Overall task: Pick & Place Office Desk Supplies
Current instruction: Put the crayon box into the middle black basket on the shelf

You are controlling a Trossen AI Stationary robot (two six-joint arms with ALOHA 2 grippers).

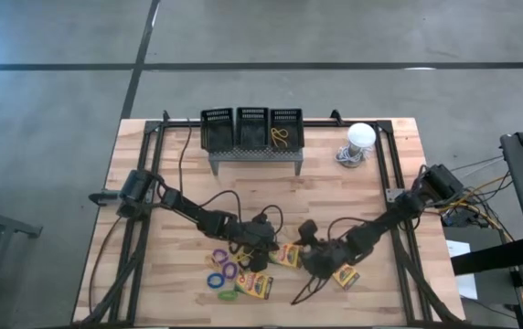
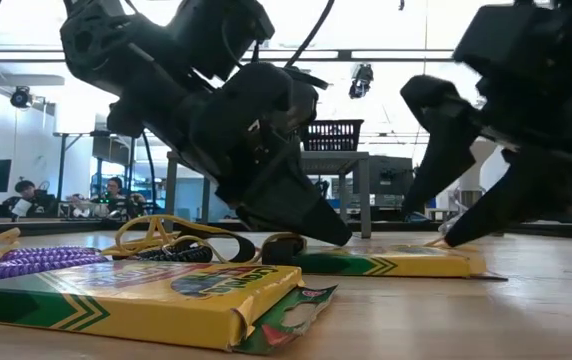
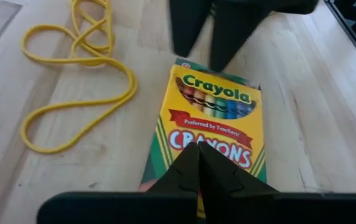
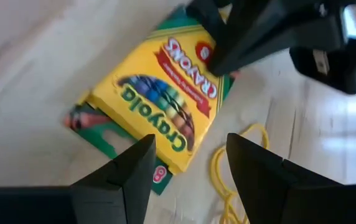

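A yellow-and-green crayon box (image 1: pixel 288 256) (image 3: pixel 212 118) (image 4: pixel 159 102) lies flat on the table between both grippers. My left gripper (image 1: pixel 272 244) (image 3: pixel 198 152) is shut, with its tips on the box. My right gripper (image 1: pixel 310 247) (image 4: pixel 190 140) (image 2: pixel 431 222) is open and hangs over the box's opposite end. A yellow elastic loop (image 3: pixel 72 68) (image 4: pixel 234 168) lies on the wood beside the box. Two more crayon boxes (image 1: pixel 254 286) (image 1: pixel 346 277) and several coloured loops (image 1: pixel 222 271) lie nearby. Three black mesh bins (image 1: pixel 251 128) sit on the grey stand. My left gripper presses its shut fingertips (image 3: pixel 193 165) on the box's printed face near one short end (image 3: pixel 212 155), slanting down from the table's left. The box lies flat on the table. My right gripper's fingers (image 2: pixel 456 225) reach down by the box's other end; I cannot tell whether they touch it.
The grey perforated stand (image 1: pixel 254 157) with the bins is at the far edge, and a yellow loop (image 1: pixel 281 137) lies in the right bin. A white round-topped object (image 1: pixel 360 137) stands to its right. Bare wood lies between the stand and the grippers.
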